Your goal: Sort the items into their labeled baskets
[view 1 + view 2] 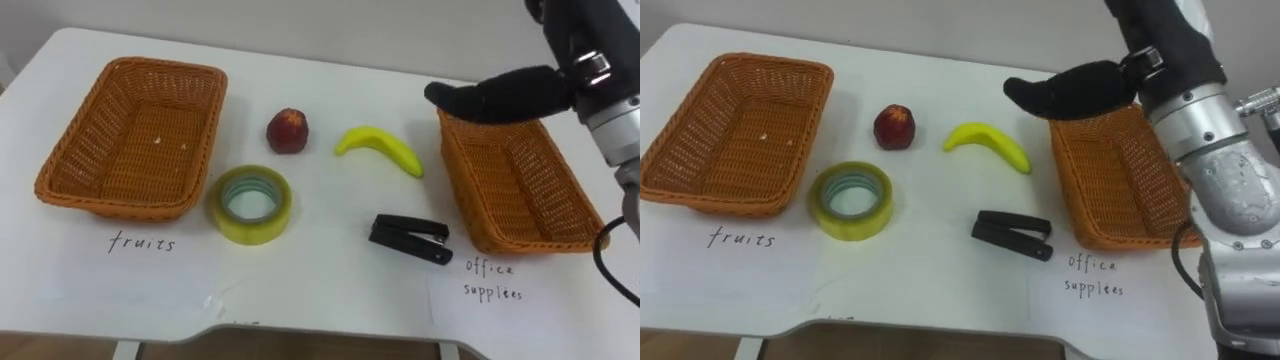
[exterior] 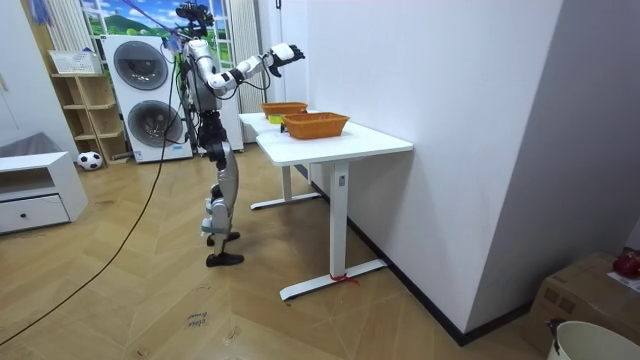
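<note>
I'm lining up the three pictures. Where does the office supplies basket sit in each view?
Left eye view: office basket at the right, below the right robot hand.
Right eye view: right of centre, banana to its left.
Room view: on the table, nearer of the two baskets.
Shared landmark: the fruits basket, at the table's other end.

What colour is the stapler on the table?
Black. The stapler shows best in the left eye view, against the white table.

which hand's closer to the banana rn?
Right. The right hand hovers over the office-supplies basket's far-left corner, just right of the banana; the left hand is not over the table.
</note>
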{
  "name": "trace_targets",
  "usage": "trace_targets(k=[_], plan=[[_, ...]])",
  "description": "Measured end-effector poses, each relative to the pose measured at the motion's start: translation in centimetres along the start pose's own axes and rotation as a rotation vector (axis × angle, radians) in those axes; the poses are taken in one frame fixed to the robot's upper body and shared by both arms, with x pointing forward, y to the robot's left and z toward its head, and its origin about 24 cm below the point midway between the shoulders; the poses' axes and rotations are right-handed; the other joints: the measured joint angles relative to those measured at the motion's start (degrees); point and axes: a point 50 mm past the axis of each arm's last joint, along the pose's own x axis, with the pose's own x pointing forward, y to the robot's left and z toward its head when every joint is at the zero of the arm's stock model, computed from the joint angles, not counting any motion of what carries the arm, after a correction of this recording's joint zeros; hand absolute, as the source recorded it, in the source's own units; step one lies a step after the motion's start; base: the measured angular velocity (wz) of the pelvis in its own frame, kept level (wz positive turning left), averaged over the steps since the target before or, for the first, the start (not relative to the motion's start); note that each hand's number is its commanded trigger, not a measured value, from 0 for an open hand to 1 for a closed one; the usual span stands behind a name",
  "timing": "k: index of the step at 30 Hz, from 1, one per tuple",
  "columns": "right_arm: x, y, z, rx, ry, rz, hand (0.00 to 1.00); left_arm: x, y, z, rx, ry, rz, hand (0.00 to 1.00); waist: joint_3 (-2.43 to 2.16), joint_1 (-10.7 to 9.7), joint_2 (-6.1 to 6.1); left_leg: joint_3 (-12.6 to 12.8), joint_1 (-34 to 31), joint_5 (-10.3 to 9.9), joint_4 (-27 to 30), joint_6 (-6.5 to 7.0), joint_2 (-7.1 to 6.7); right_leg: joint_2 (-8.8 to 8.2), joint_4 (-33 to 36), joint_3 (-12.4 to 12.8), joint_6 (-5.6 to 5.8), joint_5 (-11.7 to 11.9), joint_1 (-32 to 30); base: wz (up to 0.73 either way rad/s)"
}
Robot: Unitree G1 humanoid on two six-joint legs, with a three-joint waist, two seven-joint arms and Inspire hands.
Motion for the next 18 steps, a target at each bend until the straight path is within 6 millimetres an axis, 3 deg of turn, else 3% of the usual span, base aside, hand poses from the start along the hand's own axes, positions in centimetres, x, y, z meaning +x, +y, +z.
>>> trace_targets(k=[7, 18], plan=[[0.0, 0.5, -0.1, -0.035, 0.015, 0.093, 0.00, 0.0, -0.1, 0.1, 0.005, 0.002, -0.003, 0.00, 0.48, 0.0, 0.53, -0.1, 0.1, 0.0, -0.2, 0.01, 0.01, 0.08, 0.0, 0.0, 0.04, 0.1, 0.0, 0.00], [-1.6, 1.7, -2.1, -0.068, 0.138, 0.225, 0.00, 0.1, -0.3, 0.7, 0.012, -0.016, -0.030, 0.00, 0.26, 1.3, 0.16, -0.2, 0.2, 0.0, 0.0, 0.01, 0.02, 0.04, 0.0, 0.1, -0.01, 0.2, -0.2, 0.00]])
